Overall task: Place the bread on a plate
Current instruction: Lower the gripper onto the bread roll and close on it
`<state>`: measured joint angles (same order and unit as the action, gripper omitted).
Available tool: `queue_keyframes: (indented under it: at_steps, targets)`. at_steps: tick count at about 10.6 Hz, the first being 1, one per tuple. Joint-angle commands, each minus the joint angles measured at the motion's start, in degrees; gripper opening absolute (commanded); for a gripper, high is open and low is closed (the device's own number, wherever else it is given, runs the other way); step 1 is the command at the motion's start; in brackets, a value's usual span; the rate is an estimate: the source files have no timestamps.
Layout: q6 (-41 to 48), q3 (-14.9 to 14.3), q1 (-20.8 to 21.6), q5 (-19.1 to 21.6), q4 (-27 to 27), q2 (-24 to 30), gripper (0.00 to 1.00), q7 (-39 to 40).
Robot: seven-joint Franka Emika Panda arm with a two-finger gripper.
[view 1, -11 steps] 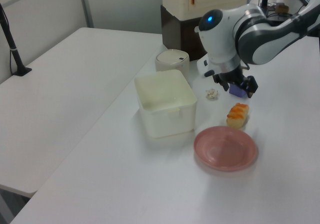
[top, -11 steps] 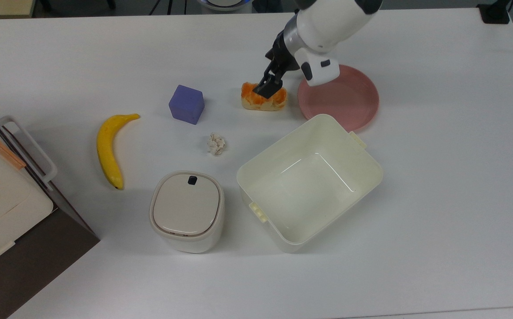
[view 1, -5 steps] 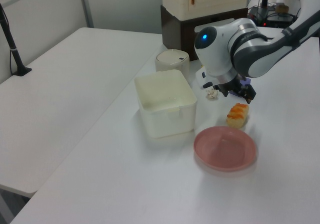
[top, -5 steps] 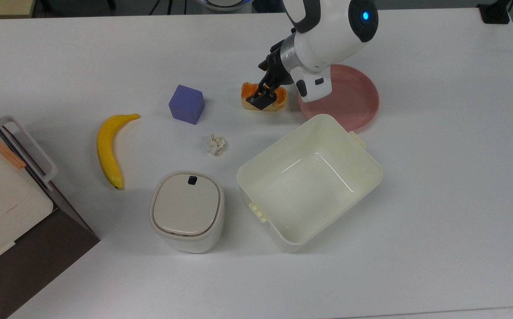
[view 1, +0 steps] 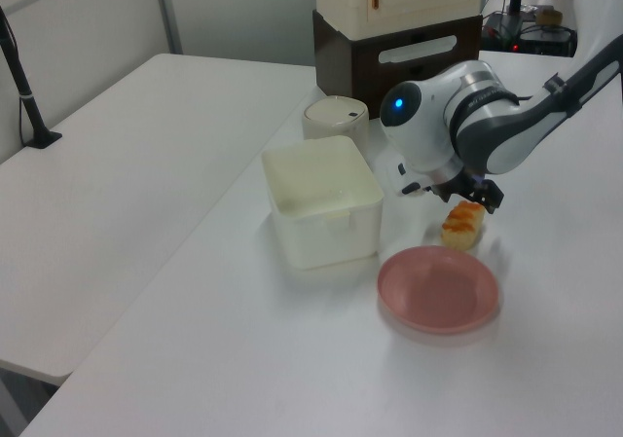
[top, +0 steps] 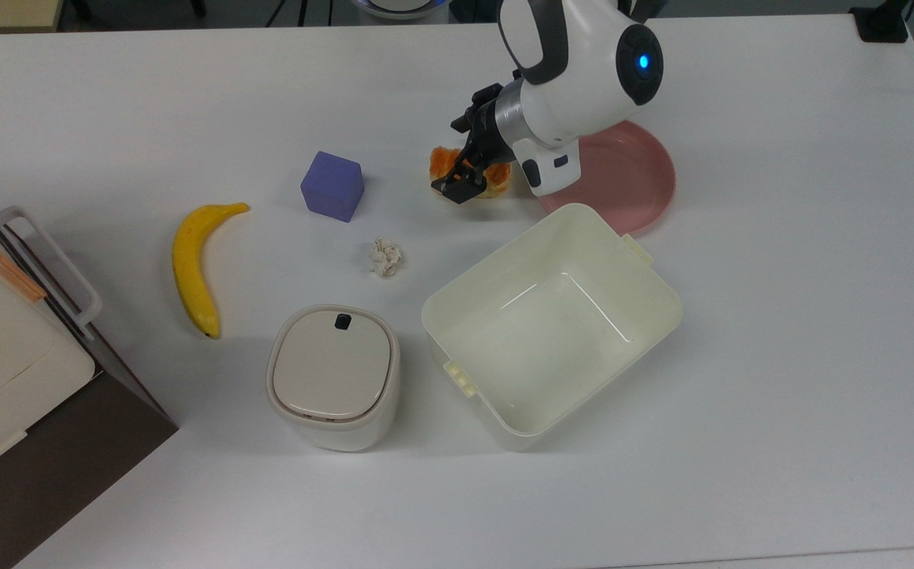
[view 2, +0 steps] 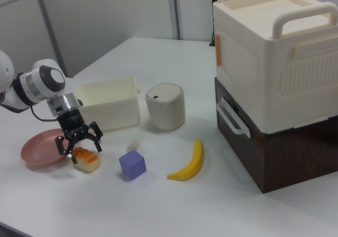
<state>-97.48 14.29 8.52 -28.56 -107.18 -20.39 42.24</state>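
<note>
Your gripper (view 2: 79,138) hangs low over the bread (view 2: 86,159), its fingers spread wide to either side of the loaf and holding nothing. The bread lies on the white table (top: 780,332), just beside the plate (top: 634,178) on the top view's left, not on it. In the top view the arm (top: 575,71) covers most of the loaf and part of the plate's rim; you see just the two ends of the bread (top: 442,160).

The pink plate holds nothing on the part you can see. The tub (top: 551,324), open at the top, stands just below the plate in the top view and is empty inside. Left of the tub in the top view sits a bin (top: 334,378) with its lid shut, so you cannot tell what is in it.

Further toward the top view's left lie a paper ball (top: 385,257), a purple cube (top: 332,186) and a banana (top: 194,267), all apart from one another. A large cream case (view 2: 274,52) on a dark base (view 2: 274,150) stands past the banana; the top view's left edge cuts it off.
</note>
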Motion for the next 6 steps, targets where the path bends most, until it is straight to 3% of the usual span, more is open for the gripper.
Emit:
queue_keyframes:
  at_steps: [1,2,3,4,5,6]
  targets:
    - [-1.8,-0.2,1.0,-1.5,-2.5,0.8,0.77,-1.5]
    - [-1.8,-0.2,1.0,-1.5,-2.5,0.8,0.54,-1.6]
    - [-1.8,-0.1,1.0,-1.5,-2.5,0.8,0.44,-1.9]
    - [-1.8,-0.1,1.1,-1.5,-2.6,0.8,0.18,-3.2]
    - [-1.8,0.6,1.0,-1.5,-2.5,0.8,0.0,-5.1]
    - [-1.8,0.6,0.9,-1.5,-2.5,0.8,0.0,-6.1]
